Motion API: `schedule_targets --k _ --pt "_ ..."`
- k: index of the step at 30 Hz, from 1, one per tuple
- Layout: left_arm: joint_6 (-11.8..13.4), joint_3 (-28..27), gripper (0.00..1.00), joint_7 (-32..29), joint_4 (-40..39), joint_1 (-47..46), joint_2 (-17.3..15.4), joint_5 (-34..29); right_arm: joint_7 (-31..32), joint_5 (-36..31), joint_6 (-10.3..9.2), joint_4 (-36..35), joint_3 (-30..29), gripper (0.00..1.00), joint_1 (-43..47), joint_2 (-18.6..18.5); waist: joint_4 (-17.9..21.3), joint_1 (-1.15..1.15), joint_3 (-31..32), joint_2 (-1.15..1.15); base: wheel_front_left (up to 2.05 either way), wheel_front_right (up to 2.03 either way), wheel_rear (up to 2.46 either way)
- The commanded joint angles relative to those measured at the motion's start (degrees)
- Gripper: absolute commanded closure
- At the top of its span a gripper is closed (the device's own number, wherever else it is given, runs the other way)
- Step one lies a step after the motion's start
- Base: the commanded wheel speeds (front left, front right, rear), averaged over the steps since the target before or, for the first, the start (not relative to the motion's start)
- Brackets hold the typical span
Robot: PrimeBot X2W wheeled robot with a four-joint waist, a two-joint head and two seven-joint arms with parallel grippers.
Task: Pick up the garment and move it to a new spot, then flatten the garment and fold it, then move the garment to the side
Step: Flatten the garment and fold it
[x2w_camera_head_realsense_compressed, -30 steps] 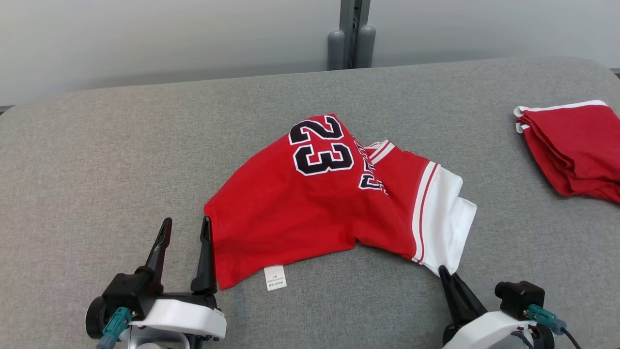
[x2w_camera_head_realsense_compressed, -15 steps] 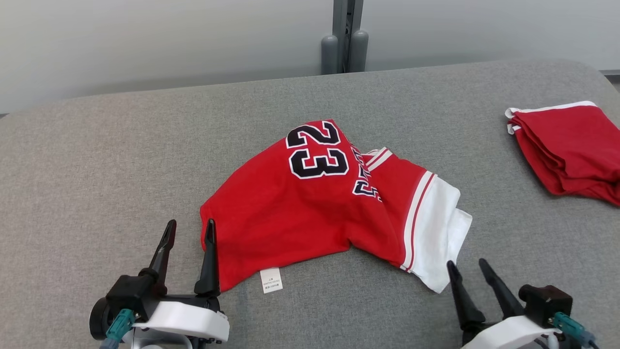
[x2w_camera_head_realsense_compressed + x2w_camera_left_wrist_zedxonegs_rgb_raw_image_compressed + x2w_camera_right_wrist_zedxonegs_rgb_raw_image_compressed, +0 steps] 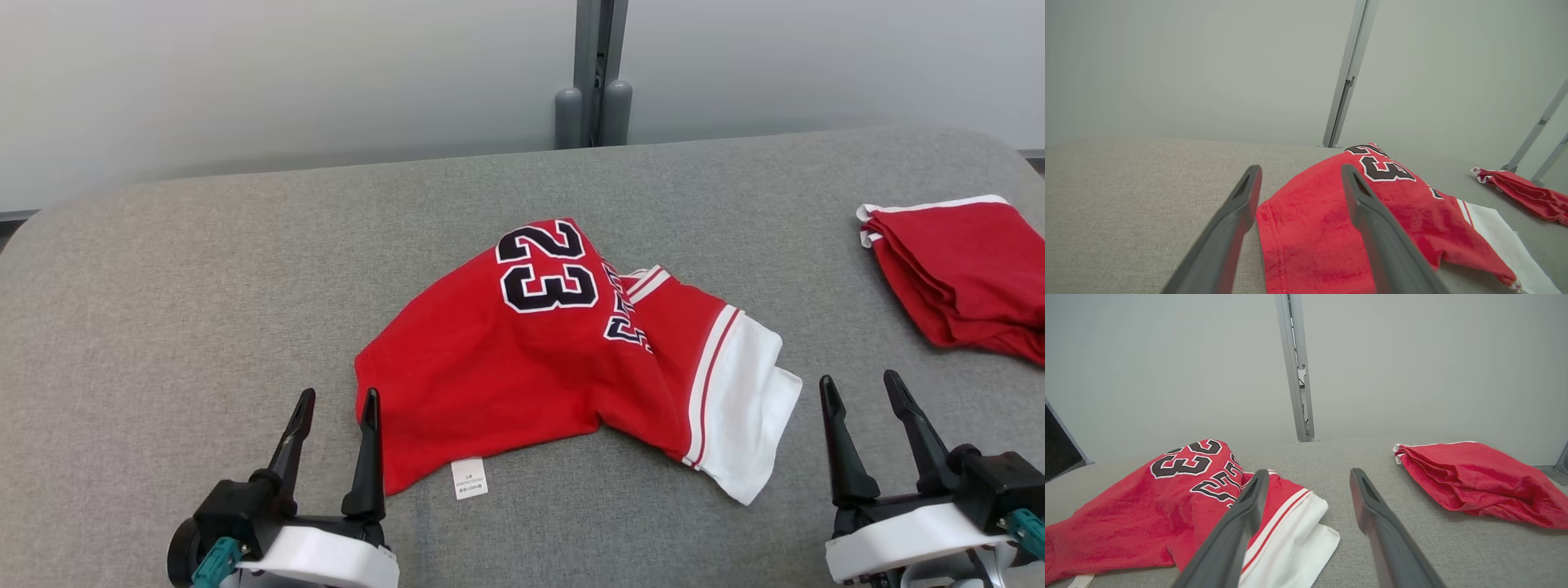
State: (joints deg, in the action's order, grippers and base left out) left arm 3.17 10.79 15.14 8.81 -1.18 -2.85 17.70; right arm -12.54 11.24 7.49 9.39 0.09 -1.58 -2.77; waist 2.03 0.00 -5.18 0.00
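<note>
**Jersey (image 3: pixel 522 367) rumpled mid-counter (image 3: pixel 163 286), nothing gripped**

Left gripper (image 3: pixel 339 400): fingers spread, empty, its right finger at the jersey's near-left corner; contact unclear. Number 23 faces up. Right gripper (image 3: pixel 859 382): fingers spread, empty, just right of the white hem, apart. Second red garment (image 3: pixel 963 269) far right.

Head camera looks down from above on the grey table (image 3: pixel 163 286). Both wrist cameras sit low, near its surface (facing the far wall (image 3: pixel 1167 61)), and all three share the red jersey (image 3: pixel 506 359).
</note>
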Motion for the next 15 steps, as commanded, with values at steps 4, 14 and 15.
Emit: schedule_targets --k 4,14,15 --pt "0.3 0.3 0.0 0.0 0.1 1.2 -0.2 0.6 -0.6 -0.7 0.01 -2.8 0.3 0.0 1.2 -0.3 -1.2 0.0 1.2 0.0 0.0 0.0 0.0" --pt "1.0 1.1 0.0 0.0 0.1 2.9 -0.2 1.2 0.2 0.0 0.01 -3.4 1.0 0.0 1.6 -0.3 -2.9 0.0 2.9 0.0 0.0 0.0 0.0" --pt "1.0 1.2 0.0 0.0 0.1 2.9 -0.1 1.2 0.4 0.0 0.01 -3.4 1.2 0.0 1.6 -0.3 -3.1 0.0 3.0 0.0 0.0 0.0 0.0"
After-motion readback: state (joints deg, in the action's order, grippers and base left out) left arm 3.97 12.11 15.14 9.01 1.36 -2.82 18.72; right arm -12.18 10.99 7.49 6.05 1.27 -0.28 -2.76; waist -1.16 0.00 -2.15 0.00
